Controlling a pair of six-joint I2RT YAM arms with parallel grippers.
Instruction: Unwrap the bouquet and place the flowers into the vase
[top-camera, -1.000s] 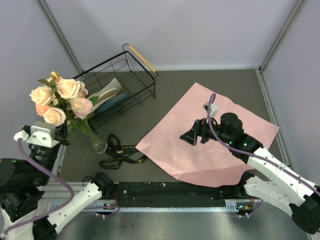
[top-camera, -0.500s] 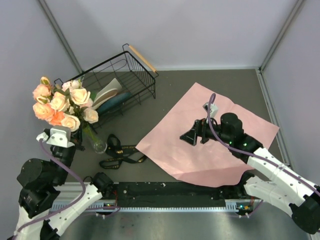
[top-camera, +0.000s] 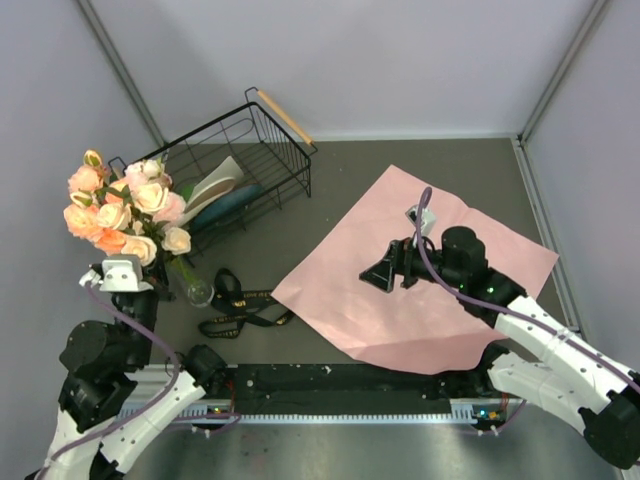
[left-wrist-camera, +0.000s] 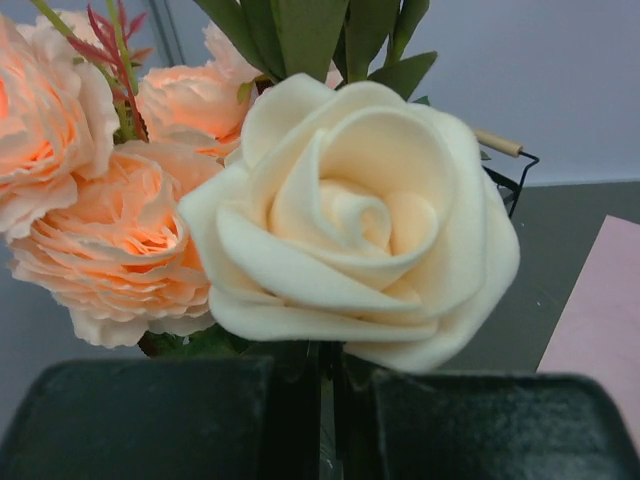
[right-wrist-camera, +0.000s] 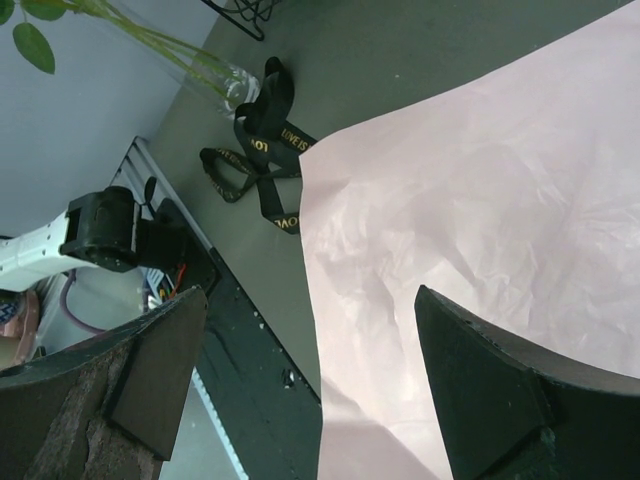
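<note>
Black ribbon (right-wrist-camera: 262, 150): gold capital lettering printed along band; one stretch in right wrist view reads roughly "LOVE"; following letters too small and twisted to read; in top view same ribbon (top-camera: 240, 305) shows only faint gold flecks, illegible

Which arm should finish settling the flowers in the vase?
Left. The left hand is shut on the flowers just above the vase; the right hand hangs open over the pink paper, well away from it.
</note>
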